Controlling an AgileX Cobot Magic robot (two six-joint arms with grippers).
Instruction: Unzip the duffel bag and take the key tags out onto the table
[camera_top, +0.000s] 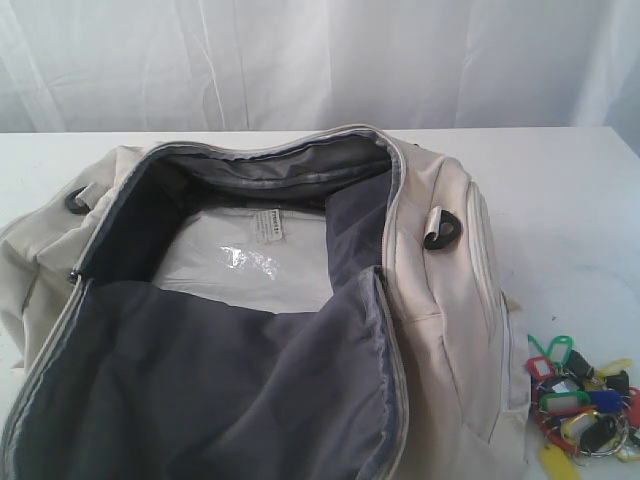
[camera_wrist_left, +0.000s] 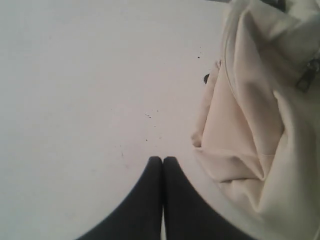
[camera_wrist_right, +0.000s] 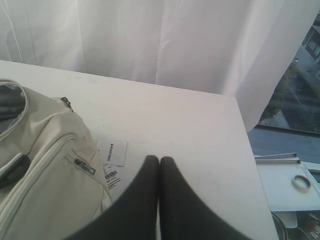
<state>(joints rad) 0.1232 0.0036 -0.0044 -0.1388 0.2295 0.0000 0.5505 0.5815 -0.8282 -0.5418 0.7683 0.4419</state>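
Observation:
The cream duffel bag (camera_top: 440, 330) lies on the white table (camera_top: 570, 200) with its main zipper open and its dark grey lining (camera_top: 230, 390) folded out. Inside it lies a clear-wrapped white packet (camera_top: 240, 262). The bunch of coloured key tags (camera_top: 585, 405) rests on the table beside the bag's right end. Neither gripper shows in the exterior view. My left gripper (camera_wrist_left: 162, 160) is shut and empty above bare table, next to the bag's end (camera_wrist_left: 255, 120). My right gripper (camera_wrist_right: 159, 160) is shut and empty above the table, beside the bag (camera_wrist_right: 40, 165).
A white paper barcode tag (camera_wrist_right: 112, 152) lies on the table by the bag's side pocket zipper (camera_wrist_right: 82, 166). White curtains (camera_top: 320, 60) hang behind the table. Past the table's right edge (camera_wrist_right: 250, 150) a lower shelf holds a tape roll (camera_wrist_right: 300, 182).

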